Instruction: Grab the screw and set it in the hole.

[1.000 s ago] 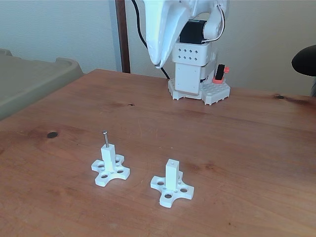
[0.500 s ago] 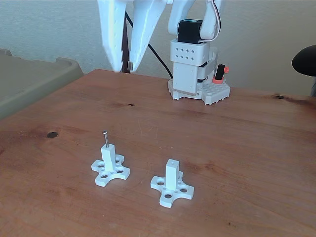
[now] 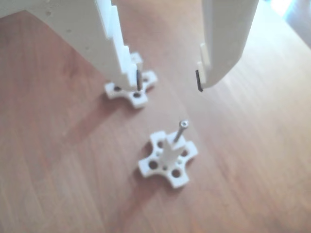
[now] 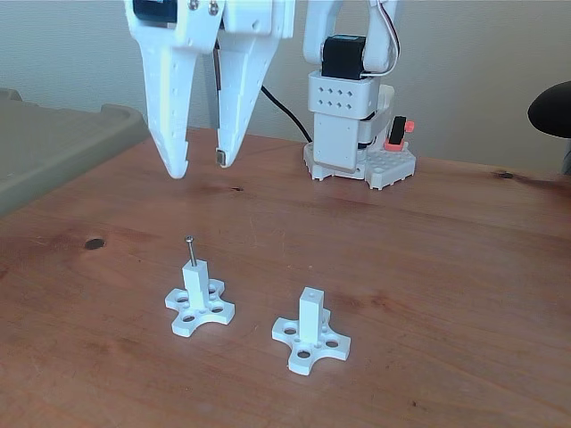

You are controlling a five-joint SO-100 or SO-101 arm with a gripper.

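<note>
Screw (image 4: 190, 251) stands upright in left post (image 4: 196, 283), fixed view; our claw (image 4: 201, 164) hangs above, spread, empty.

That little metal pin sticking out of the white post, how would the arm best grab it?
Probably by the bare shaft just under the head of the screw, coming straight down from above. It stands upright in the left post, and the open gripper hangs above it.

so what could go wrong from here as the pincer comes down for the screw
The screw is thin and stands upright in the left post, so an off-centre close of the open pincer could tip it or knock the light cross-shaped base. Once lifted, the hole in the other post looks tiny, so a slight tilt may miss it.
</note>
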